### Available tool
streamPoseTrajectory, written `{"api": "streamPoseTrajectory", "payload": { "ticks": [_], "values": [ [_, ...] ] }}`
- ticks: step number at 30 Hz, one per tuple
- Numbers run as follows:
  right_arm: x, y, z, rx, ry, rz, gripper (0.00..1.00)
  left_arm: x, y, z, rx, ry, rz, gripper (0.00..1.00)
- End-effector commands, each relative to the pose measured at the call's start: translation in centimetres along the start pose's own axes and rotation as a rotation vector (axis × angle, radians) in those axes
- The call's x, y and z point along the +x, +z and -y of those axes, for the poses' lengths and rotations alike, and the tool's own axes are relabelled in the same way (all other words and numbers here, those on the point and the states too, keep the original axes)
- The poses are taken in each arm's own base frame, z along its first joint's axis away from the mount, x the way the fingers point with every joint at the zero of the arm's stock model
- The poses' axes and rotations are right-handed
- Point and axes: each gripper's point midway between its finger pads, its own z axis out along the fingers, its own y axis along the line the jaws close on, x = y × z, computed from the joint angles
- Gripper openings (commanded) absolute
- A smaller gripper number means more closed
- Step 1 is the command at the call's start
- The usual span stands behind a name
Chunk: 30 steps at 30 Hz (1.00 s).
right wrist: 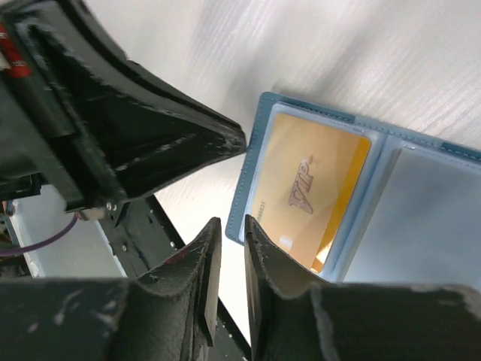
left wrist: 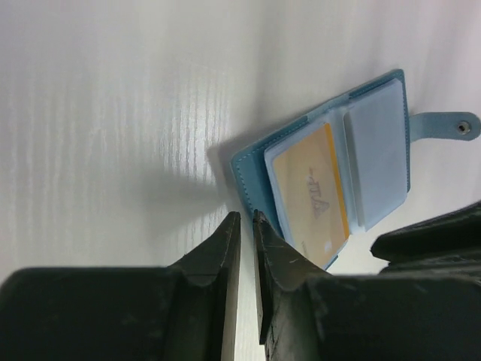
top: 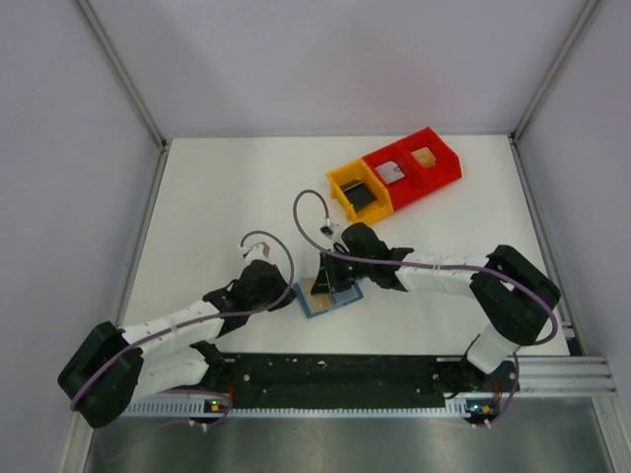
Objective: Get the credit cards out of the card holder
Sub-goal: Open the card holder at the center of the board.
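White tabletop point(top: 227, 197) fills a pale-walled booth, with both arms reaching in from its near edge.

On the left, the left gripper point(left wrist: 246, 218) sits low over the table. Its fingers are drawn almost together, leaving only a thin slit with nothing in it. Just ahead of its tips and a little to their right is the near corner of the card holder point(left wrist: 252, 169). The holder lies open and flat, and from here I cannot tell whether the tips touch it. A tan-yellow card point(left wrist: 312, 188) sits in the clear sleeve nearest those tips. The sleeve beyond it point(left wrist: 379, 150) looks empty, and the snap tab point(left wrist: 451, 125) sticks out at the far end.

The right gripper point(right wrist: 231, 222) hangs over the same end of the holder, close beside the left one. Its fingers are also barely parted and hold nothing. The tan-yellow card lies just ahead and to the right of its tips, its short edge toward them.

Well beyond both grippers stand a yellow bin point(top: 340, 182) and two red bins point(top: 439, 158). Each holds what looks like a card.

My judgement is that the tan-yellow card is being taken out now, and it is the only card I can see left in the holder. For the next move, the left gripper should pin the teal cover. The right fingers then need to work onto the card's exposed edge and draw it straight out of the sleeve.
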Motion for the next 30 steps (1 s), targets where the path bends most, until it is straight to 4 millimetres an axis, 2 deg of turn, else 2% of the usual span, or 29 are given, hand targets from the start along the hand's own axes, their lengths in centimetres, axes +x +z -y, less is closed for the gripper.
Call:
{"api": "streamPoseTrajectory", "payload": {
  "ticks": [1, 5, 8, 12, 15, 22, 30],
  "values": [
    [-1.6, 0.1, -1.3, -0.021, -0.036, 0.035, 0.21, -2.2, -1.5, 0.2, 0.014, -0.043, 0.112, 0.18],
    [-2.3, -0.7, 0.3, 0.044, -0.028, 0.074, 0.29, -3.2, -3.1, 2.9, 0.140, -0.015, 0.138, 0.19],
    [-2.4, -1.2, 1.7, 0.068, 0.003, 0.084, 0.30, -4.0, -4.3, 6.4, 0.288, 0.010, 0.141, 0.20],
    [-2.1, -1.2, 3.2, 0.086, 0.039, 0.091, 0.30, -3.7, -4.0, 8.5, 0.350, 0.047, 0.087, 0.20],
    [-1.8, -1.2, 3.9, 0.094, 0.055, 0.091, 0.30, -2.9, -2.7, 8.3, 0.328, 0.062, 0.035, 0.20],
    [-1.1, -0.5, 4.9, 0.099, 0.073, 0.074, 0.29, 0.1, 0.7, 4.2, 0.150, 0.010, -0.078, 0.17],
    [-0.3, 0.2, 5.8, 0.088, 0.098, 0.049, 0.28, 1.6, 1.5, 1.4, 0.074, -0.060, -0.092, 0.11]
  ]
}}
